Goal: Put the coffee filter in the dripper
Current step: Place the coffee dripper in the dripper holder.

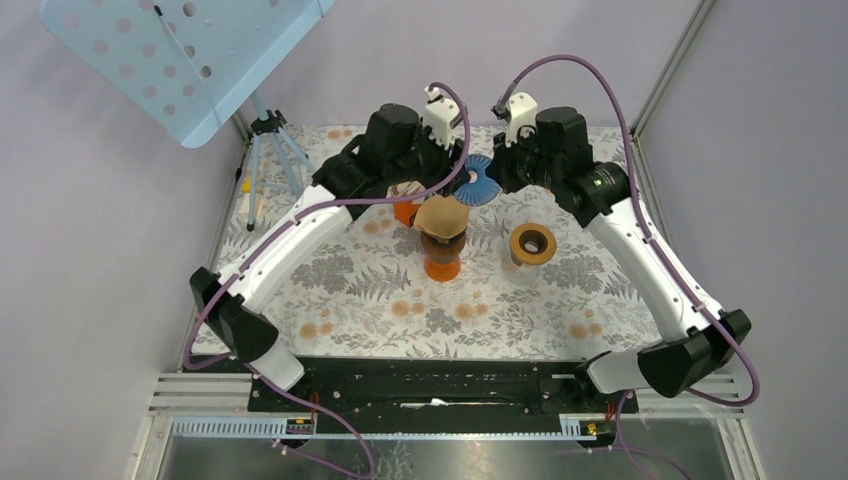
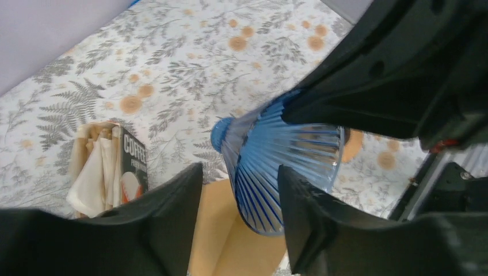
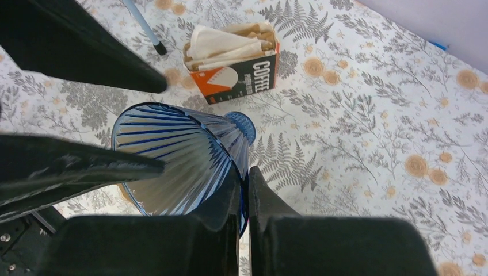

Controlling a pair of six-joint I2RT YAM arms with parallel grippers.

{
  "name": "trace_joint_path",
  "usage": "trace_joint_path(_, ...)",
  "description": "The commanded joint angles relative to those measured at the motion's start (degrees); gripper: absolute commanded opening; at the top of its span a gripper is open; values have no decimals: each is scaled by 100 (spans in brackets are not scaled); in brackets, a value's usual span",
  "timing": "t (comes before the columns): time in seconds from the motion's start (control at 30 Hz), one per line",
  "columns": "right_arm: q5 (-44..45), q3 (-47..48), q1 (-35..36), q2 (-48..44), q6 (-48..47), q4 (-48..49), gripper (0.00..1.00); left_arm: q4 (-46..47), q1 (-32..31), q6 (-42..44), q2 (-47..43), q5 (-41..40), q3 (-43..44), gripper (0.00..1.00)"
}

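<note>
I am holding a blue, ribbed, translucent plastic cone dripper [image 3: 172,155] in the air over the far middle of the worktop [image 1: 350,290], which is wearing a cloth printed with ferns and flowers. The right gripper [image 3: 243,172] is pinching the dripper's thin wall at the rim, its jaws pressed together with only the plastic between them. The dripper is lying tilted on its side, mouth facing the left gripper [image 2: 239,172]. That gripper's jaws are standing wide apart and gripping nothing. In the right wrist view, one left finger is reaching into the mouth.

A tan paper cone filter [image 1: 441,213] is sitting on top of a dark brown and orange vessel [image 1: 441,260] at mid-worktop, just beneath the left jaws. I am judging this to be the filter to place. The dripper's inside is looking pale, and I cannot tell whether paper is already lining it. More filters are standing in an open orange card box [image 3: 236,75] printed COFFEE. A brown ring-shaped object [image 1: 533,243] is lying apart to the right.

To seat the paper well, I am planning to turn the mouth upward first, with a firm but gentle pinch, since the wall looks slick and thin. The paper looks soft and easily creased, so I would be taking it by one edge and lowering it point first, letting the ribs centre it.
</note>
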Motion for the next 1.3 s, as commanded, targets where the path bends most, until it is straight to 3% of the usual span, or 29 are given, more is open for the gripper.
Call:
trace_joint_path(0.0,177,-263,-172,-650,-296,-17,0,1483,-36,-5,-805,775,-595,64)
trace_joint_path(0.13,-50,-498,-495,-983,-548,-519,0,1359,-35,124,-798,886,-519,85)
trace_joint_path(0.27,-205,-385,-823,-1036,-817,-1488,0,1345,-36,46,-699,970,-485,95)
trace_joint_path(0.63,-637,-232,-1625,-692,-1261,-3058,0,1482,-125,-558,-146,1311,-374,96)
trace_joint_path(1.0,-1440,333,-2202,269,-1464,-3486,0,1484,-493,-957,329,1239,-237,93)
trace_joint_path(1.27,-1762,207,-2493,563,-1563,-3444,0,1552,-646,-1166,447,1130,-315,92)
